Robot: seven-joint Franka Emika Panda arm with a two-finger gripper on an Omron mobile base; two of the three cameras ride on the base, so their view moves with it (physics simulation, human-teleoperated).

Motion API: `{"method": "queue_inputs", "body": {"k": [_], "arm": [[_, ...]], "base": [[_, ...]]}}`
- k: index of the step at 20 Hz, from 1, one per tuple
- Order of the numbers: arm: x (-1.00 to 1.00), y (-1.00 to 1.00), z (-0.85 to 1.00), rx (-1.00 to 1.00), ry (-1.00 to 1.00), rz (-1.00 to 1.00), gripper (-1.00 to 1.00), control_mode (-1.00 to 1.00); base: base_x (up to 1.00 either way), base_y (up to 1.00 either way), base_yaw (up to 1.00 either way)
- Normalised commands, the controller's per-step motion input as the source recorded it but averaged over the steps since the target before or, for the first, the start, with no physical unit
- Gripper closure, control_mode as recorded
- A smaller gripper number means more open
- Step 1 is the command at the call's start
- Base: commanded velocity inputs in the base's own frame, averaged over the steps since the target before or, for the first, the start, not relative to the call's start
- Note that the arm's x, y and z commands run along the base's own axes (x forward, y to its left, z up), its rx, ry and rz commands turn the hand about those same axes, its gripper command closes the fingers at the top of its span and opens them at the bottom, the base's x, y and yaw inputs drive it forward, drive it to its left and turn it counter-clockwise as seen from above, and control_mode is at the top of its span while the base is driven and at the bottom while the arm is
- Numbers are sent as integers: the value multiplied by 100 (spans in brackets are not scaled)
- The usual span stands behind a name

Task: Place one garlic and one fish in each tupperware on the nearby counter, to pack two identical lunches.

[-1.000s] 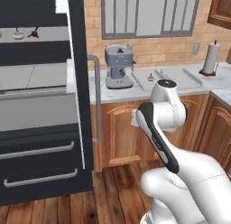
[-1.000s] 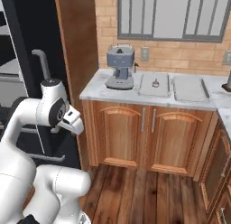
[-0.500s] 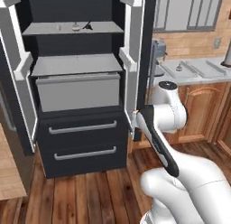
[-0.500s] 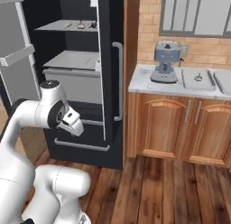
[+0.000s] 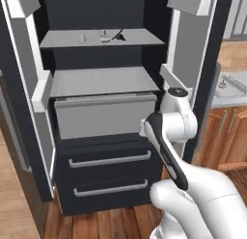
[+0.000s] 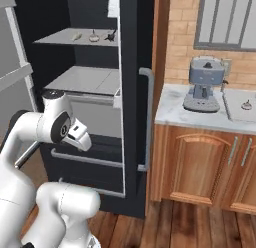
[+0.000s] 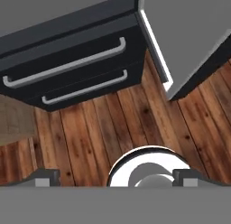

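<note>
We face a kitchen with a dark fridge (image 5: 103, 112) standing open, its doors swung wide, over a wooden plank floor (image 7: 113, 128). On the fridge's upper grey shelf (image 5: 96, 39) lie several small things: in the left base view a pale bit, a roundish pale one and a darker one sit close together near the middle, too small for us to tell garlic from fish. The right base view shows the same cluster (image 6: 94, 37) on that shelf. Below it are a second grey shelf, a pale drawer front (image 5: 103, 117) and two dark drawers with silver bar handles (image 5: 110, 160).

To the right of the fridge, the marble surface (image 6: 172, 112) over brown cabinet doors carries a grey coffee machine (image 6: 202, 91); two tupperwares lie just beside it.

Our arm is folded in front of the fridge drawers. The gripper (image 7: 115, 179) points down at the floor, and in the hand view its two fingertips (image 7: 45, 177) stand far apart with nothing between them, spread wide.
</note>
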Motion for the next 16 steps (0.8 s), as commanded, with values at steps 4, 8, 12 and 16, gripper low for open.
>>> {"method": "queue_inputs", "body": {"k": [4, 8, 12, 16], "arm": [[0, 0, 0, 0, 0, 0, -100, 100], [0, 0, 0, 0, 0, 0, -100, 100], [0, 0, 0, 0, 0, 0, -100, 100], [0, 0, 0, 0, 0, 0, -100, 100]], "base": [[100, 13, 0], [99, 51, 0], [81, 71, 0], [71, 41, 0]]}}
